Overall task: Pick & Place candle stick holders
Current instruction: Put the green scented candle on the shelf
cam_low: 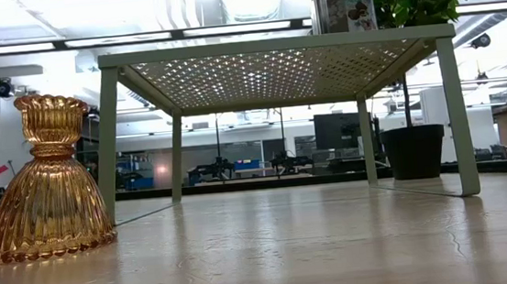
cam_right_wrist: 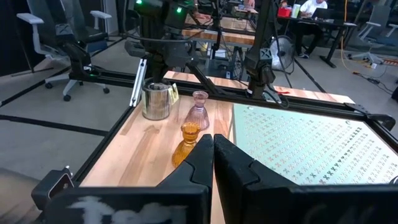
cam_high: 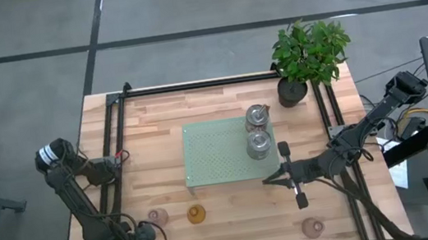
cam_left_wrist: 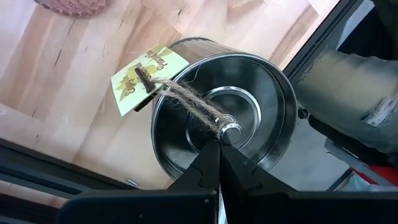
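The table (cam_high: 234, 208) carries my green tray (cam_high: 211, 158), where two silvery holders (cam_high: 259, 143) already stand near its right edge, beside the potted plant (cam_high: 305, 54); I judge these delivered. An amber holder (cam_high: 197, 214) and a pink holder (cam_high: 158, 217) wait near the front edge, another pink holder (cam_high: 312, 226) toward the front right. My right tool (cam_high: 292, 178), pressed together and empty, hovers just off the tray's right front corner, well apart from the amber one. My left tool (cam_left_wrist: 219, 146), also pressed together, hangs directly over a silvery tin (cam_left_wrist: 221, 127) at the front left corner.
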Available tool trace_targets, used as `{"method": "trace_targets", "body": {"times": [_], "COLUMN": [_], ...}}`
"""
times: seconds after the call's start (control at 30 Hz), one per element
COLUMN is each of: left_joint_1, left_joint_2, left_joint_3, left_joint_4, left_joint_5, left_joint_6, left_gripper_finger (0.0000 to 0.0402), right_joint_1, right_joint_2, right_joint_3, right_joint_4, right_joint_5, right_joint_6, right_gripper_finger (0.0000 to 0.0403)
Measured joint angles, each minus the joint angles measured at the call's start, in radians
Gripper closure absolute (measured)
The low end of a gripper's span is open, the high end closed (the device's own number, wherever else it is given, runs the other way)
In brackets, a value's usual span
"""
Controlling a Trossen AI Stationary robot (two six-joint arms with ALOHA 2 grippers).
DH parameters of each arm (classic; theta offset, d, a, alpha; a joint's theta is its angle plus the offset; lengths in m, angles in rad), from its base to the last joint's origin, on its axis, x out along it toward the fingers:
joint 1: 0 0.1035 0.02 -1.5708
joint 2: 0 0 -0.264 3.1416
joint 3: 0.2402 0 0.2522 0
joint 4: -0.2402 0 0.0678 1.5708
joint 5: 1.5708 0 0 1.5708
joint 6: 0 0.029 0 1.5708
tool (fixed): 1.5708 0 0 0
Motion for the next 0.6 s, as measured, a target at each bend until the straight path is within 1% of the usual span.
{"method": "trace_targets", "body": {"times": [0.23,0.37,0.5,0.6], "left_joint_1": [0.006,0.010,0.010,0.010], "left_joint_2": [0.028,0.010,-0.062,-0.114], "left_joint_3": [-0.001,-0.001,0.020,0.026], "left_joint_4": [-0.002,-0.009,-0.071,-0.092], "left_joint_5": [0.006,0.000,-0.069,-0.154], "left_joint_6": [0.056,0.069,0.051,0.039], "left_gripper_finger": [0.0401,0.0401,0.0401,0.0401], "right_joint_1": [0.000,0.000,0.000,0.000], "right_joint_2": [0.000,0.000,0.000,0.000], "right_joint_3": [0.000,0.000,0.000,0.000], "right_joint_4": [0.000,0.000,0.000,0.000], "right_joint_5": [0.000,0.000,0.000,0.000], "right_joint_6": [0.000,0.000,0.000,0.000], "right_gripper_finger": [0.0394,0.0394,0.0394,0.0394]}}
